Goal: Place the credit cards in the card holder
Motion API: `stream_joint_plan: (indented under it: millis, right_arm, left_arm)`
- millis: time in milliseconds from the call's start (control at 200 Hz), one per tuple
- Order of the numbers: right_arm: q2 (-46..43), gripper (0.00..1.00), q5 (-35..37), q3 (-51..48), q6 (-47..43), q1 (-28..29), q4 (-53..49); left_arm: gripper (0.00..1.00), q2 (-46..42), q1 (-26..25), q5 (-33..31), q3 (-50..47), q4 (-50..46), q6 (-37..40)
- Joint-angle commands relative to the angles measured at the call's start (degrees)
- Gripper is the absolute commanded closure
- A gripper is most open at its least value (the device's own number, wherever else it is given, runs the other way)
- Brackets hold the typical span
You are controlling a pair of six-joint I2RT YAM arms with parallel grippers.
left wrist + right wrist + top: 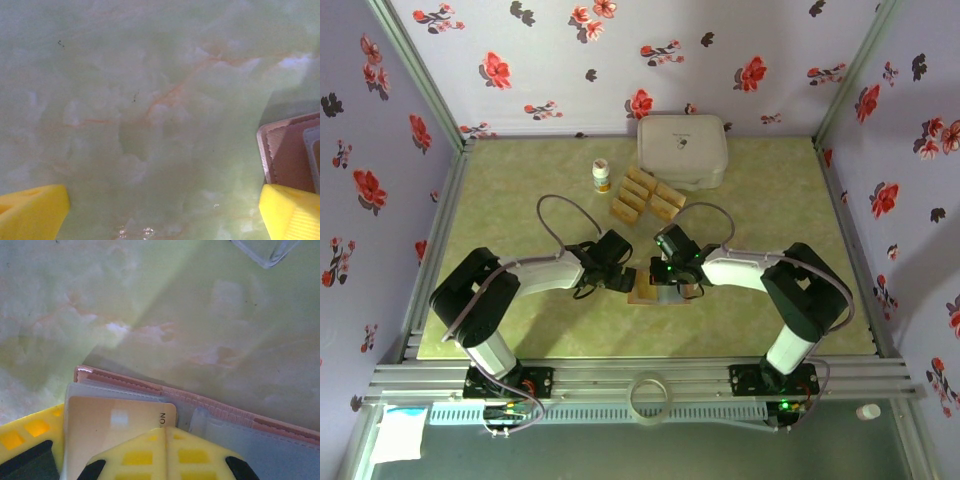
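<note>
Credit card (117, 425) sits under my closed right end effector (166, 432), seemingly part-way into the card holder (210, 407) directly beneath, long edge running lower right. My left end effector (162, 202) gapes just beside it.

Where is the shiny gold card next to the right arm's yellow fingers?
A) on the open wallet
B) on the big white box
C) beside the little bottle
A: the right wrist view shows the gold card lying on the card holder, over its grey pocket, at the shut right fingers.
</note>
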Motion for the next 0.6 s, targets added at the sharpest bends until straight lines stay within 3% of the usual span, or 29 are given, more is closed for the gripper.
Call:
stream_joint_plan:
  millis: [0, 320, 590]
  right_arm:
    - [-1.16, 1.00, -0.82, 0.88, 0.86, 0.46, -1.06]
    - [-9.15, 1.00, 3.53, -1.95, 0.71, 0.29, -5.18]
    - [-9.66, 1.00, 1.74, -5.38, 2.32, 0.45, -3.41]
  left_arm:
    - [0.00, 2.84, -0.04, 0.35, -1.48, 0.35, -0.02]
    - [0.00, -1.04, 0.79, -6.29, -0.43, -5.89, -3.13]
    - [0.00, -4.33, 0.12, -5.17, -0.87, -6.68, -2.52]
